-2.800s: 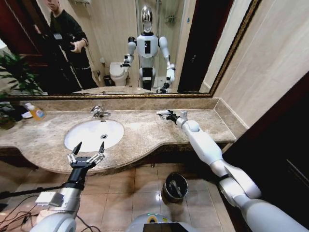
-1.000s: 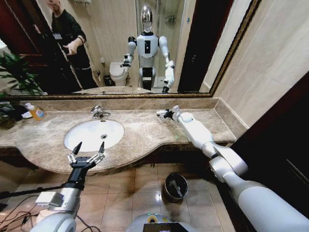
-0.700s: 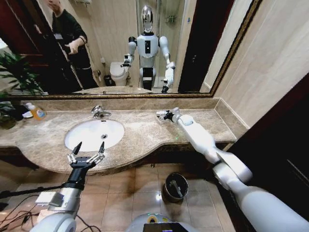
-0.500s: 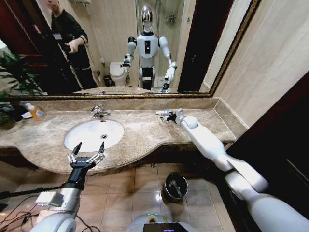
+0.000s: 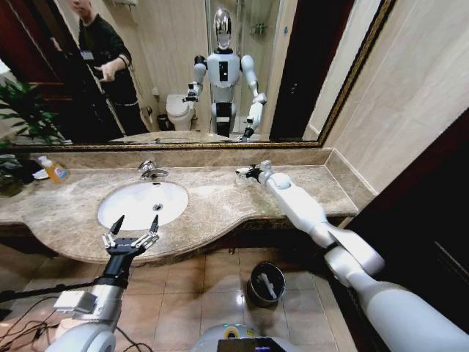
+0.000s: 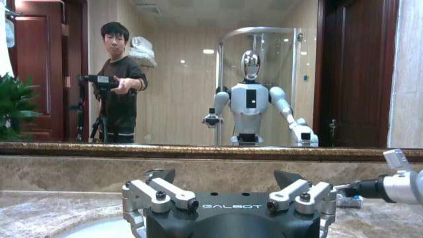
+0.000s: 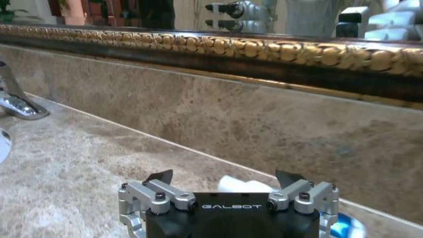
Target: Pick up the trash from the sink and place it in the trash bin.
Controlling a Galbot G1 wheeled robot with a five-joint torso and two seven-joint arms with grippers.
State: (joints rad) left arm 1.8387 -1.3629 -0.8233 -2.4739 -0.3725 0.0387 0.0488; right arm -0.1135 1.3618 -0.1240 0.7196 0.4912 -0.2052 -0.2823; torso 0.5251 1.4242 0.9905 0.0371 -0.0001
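At the far left of the beige marble counter (image 5: 220, 202) we see a clear bottle of orange liquid (image 5: 53, 170) standing near a green plant (image 5: 22, 110). Our left gripper (image 5: 133, 229) hangs in front of the counter's front edge, just before the sink (image 5: 142, 203), with its two fingers spread wide apart and nothing between them; the left wrist view shows those same parted fingers (image 6: 156, 191) pointing toward the mirror (image 6: 198, 74). The white oval basin lies under the chrome faucet (image 5: 149, 169), and we cannot make out any litter inside it. Farther right, our right arm reaches out across the counter toward the back wall, and our right gripper (image 5: 246, 172) sits low at a small white piece of trash (image 5: 240, 172) lying on the marble near the backsplash, well apart from the sink. In the right wrist view the jaws stand apart, with white and blue trash (image 7: 241, 184) showing between and just beyond them; we cannot tell whether the fingers touch it. Below, on the tiled floor under the counter's right half, stands the trash bin (image 5: 265, 283), dark and shiny, with a thin pale item inside it
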